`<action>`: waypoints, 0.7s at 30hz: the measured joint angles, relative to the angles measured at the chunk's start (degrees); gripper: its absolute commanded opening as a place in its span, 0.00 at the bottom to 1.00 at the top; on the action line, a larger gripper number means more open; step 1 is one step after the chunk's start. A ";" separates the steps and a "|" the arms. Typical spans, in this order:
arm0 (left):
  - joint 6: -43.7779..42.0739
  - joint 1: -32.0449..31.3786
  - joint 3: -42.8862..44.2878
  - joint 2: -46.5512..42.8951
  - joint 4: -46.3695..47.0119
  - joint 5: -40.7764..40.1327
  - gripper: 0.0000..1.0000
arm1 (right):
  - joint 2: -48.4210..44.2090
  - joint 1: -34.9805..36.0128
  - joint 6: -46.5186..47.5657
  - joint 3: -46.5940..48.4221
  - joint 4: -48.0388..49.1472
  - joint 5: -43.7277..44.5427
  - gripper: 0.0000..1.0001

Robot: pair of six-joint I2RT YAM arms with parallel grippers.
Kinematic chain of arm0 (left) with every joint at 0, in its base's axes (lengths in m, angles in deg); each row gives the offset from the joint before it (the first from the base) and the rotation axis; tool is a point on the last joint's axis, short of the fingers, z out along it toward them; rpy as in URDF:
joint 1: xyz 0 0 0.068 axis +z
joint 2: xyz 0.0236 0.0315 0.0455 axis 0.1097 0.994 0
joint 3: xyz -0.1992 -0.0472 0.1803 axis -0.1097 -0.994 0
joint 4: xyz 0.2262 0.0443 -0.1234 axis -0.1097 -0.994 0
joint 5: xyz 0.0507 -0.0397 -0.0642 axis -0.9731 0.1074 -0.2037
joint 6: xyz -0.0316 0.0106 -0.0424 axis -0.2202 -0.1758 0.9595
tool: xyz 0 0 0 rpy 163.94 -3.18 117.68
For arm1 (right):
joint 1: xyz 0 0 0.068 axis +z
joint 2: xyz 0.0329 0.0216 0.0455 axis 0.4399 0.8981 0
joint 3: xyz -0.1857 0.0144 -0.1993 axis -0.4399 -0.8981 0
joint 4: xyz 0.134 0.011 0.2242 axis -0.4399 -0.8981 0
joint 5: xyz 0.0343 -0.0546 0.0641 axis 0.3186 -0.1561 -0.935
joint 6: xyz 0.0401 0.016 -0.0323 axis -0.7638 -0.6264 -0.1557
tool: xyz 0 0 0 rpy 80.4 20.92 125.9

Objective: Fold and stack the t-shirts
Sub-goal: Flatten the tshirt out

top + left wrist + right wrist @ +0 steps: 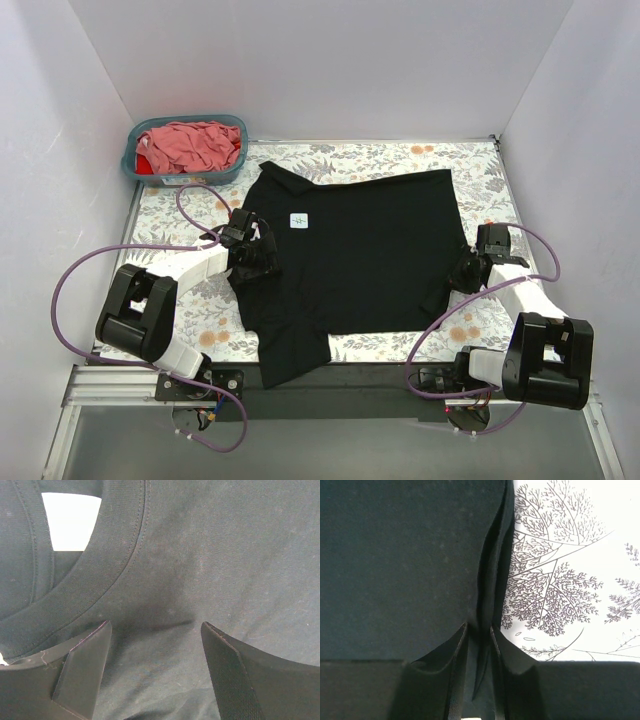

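Black t-shirt (pixel 370 250), soft knit: plain white tag (pixel 70 522) and ribbed collar (pixel 100 580) sit just past the left gripper's (pixel 156 625) wide-spread fingers; right gripper (pixel 478 626) straddles its folded edge.

A black soft cloth t-shirt (pixel 400 565) fills the left side, and its edge runs up the middle as a raised fold. At the bottom, the two dark fingers (pixel 452 655) have that fold between them. To the right lies the white desk (pixel 570 555), printed with grey branching leaves.
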 measured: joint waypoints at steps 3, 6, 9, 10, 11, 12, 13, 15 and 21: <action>0.00 0.00 0.02 0.02 0.00 0.00 0.72 | 0.04 0.00 0.31 0.83 -0.52 -0.20 0.31; 0.00 0.00 0.09 0.11 -0.09 0.00 0.72 | 0.50 0.00 0.37 1.77 -0.70 -0.68 0.31; 0.00 0.00 0.31 0.31 -0.31 0.00 0.72 | 1.14 0.00 0.35 2.45 -0.76 -1.09 0.31; 0.00 0.00 0.31 0.33 -0.33 0.00 0.72 | 1.25 0.00 0.35 2.60 -0.76 -1.31 0.31; 0.02 0.00 0.33 0.33 -0.35 0.00 0.72 | 1.31 0.00 0.35 2.69 -0.76 -1.51 0.31; 0.00 0.00 0.33 0.35 -0.35 0.00 0.72 | 1.38 0.00 0.35 2.75 -0.79 -1.66 0.31; 0.02 0.00 0.35 0.37 -0.37 0.00 0.72 | 1.51 0.00 0.35 2.80 -0.76 -1.77 0.31; 0.00 0.00 0.39 0.42 -0.39 0.00 0.72 | 1.75 0.00 0.33 2.86 -0.79 -1.86 0.31; 0.00 0.00 0.39 0.42 -0.42 0.00 0.72 | 2.71 0.00 0.33 2.86 -0.79 -1.31 0.09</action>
